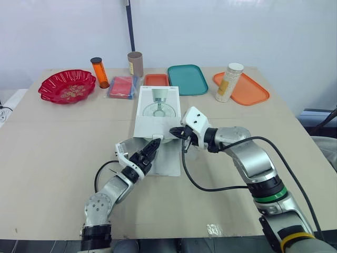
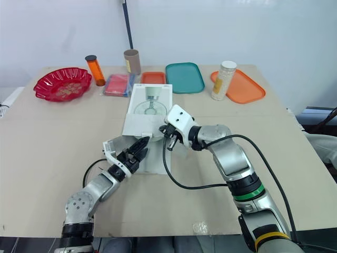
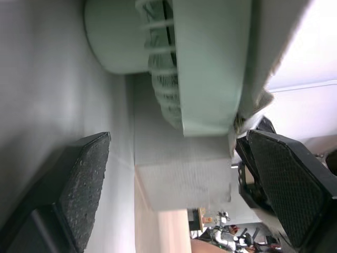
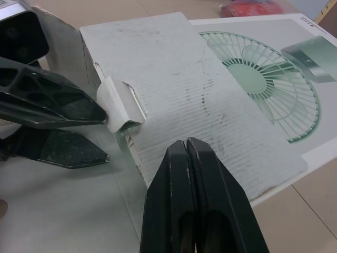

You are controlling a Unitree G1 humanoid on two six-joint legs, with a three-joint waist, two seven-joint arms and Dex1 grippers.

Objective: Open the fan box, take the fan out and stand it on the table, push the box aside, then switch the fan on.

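Left eye view gives us the surface with a row of things along its far edge. From the left we see a red dish, an orange bottle, a red packet, a brown tube, a small orange tray, a teal tray, and a white canister standing beside a larger orange tray.

The fan box lies flat in the middle, at 6 o'clock from the small orange tray, with the printed fan picture facing up. Its near end is open, and a flap lies on the surface at the box's 6 o'clock.

The left claw comes in from 7 o'clock, released, with its fingers spread at the box's open mouth. Through that mouth we see the pale green fan lying inside the box, ahead of the spread fingers.

The right claw reaches in from 4 o'clock, clenched, fingers pressed together. Its tip sits at the near edge of the box's top, close to the left claw.
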